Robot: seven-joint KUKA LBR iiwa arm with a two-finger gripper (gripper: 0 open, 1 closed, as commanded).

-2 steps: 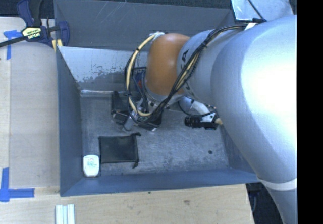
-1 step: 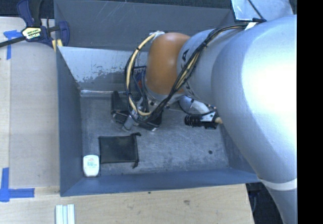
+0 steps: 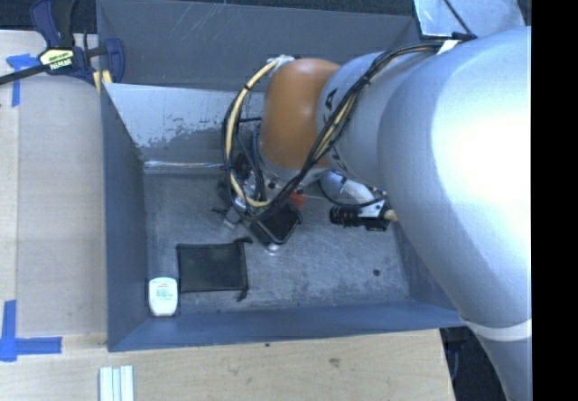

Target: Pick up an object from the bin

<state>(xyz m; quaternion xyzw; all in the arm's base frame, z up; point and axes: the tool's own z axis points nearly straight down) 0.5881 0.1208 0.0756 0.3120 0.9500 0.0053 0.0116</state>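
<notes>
Black oblong block [image 3: 276,224]: smooth, rounded corners, mid-bin, partly under the arm; long axis roughly 8 to 2 o'clock.
Hand [image 3: 238,208]: just beside the block at its 10 o'clock; cannot tell how wide it stands.
Black flat pad [image 3: 212,266]: matte square, at the block's 7 o'clock.
White case [image 3: 163,295]: small, rounded, by the 7 o'clock corner.
Bin [image 3: 126,209]: scuffed grey metal, bare floor toward 4 o'clock.

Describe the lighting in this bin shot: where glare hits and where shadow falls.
Camera view: strong glare whitens the silver arm casing; a highlight sits on the orange dome-shaped wrist cover; the grey metal bin's far wall catches more light than its floor; shadow pools on the floor under the wrist, while the flat black square pad and small white oval item lie evenly lit.
</notes>
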